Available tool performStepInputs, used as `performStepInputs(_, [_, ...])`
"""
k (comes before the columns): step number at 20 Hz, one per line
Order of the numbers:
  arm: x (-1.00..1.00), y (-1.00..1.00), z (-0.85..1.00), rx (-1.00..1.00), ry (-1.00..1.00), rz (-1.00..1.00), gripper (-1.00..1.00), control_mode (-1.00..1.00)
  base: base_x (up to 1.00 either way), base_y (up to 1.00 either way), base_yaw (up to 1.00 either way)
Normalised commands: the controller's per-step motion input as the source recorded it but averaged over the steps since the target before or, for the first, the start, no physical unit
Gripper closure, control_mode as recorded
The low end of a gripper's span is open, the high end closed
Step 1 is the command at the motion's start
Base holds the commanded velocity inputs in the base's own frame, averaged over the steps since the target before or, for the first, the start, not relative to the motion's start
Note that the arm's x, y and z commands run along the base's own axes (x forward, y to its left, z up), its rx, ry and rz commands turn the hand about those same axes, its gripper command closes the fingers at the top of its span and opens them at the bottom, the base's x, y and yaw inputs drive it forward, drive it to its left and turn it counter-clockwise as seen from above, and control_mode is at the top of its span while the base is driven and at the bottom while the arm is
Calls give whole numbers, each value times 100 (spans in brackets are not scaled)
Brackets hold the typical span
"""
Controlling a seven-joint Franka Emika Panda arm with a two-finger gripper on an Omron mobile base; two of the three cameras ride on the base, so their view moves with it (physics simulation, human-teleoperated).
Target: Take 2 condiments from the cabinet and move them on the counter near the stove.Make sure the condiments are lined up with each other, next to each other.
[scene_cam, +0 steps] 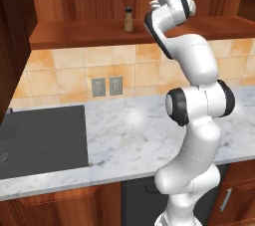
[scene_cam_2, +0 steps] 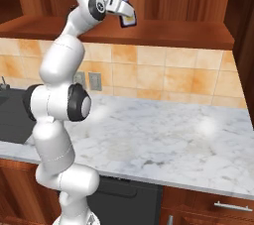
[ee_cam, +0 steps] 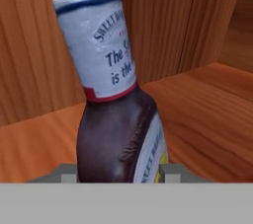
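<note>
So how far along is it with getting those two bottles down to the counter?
Nothing is down yet: the marble counter holds neither condiment. In hand: the gripper is up in the cabinet, its jaws on either side of the dark brown bottle, apparently closed on it; the bottle looks tilted. Left: carry it down, fetch the tan shaker from the shelf, and line both up beside the stove.
</note>
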Motion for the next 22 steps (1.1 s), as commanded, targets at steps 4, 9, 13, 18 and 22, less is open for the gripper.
performStepInputs(4, [-64,0,9,5,-2,4,100,-100,0,0,0])
performStepInputs(9, [-84,0,16,12,0,10,100,-100,0,0,0])
performStepInputs(13, [-100,0,1,1,-1,12,100,-100,0,0,0])
performStepInputs(18, [-100,0,0,0,-10,22,100,-100,0,0,0])
performStepInputs(22, [-100,0,0,3,-10,50,100,-100,0,0,0])
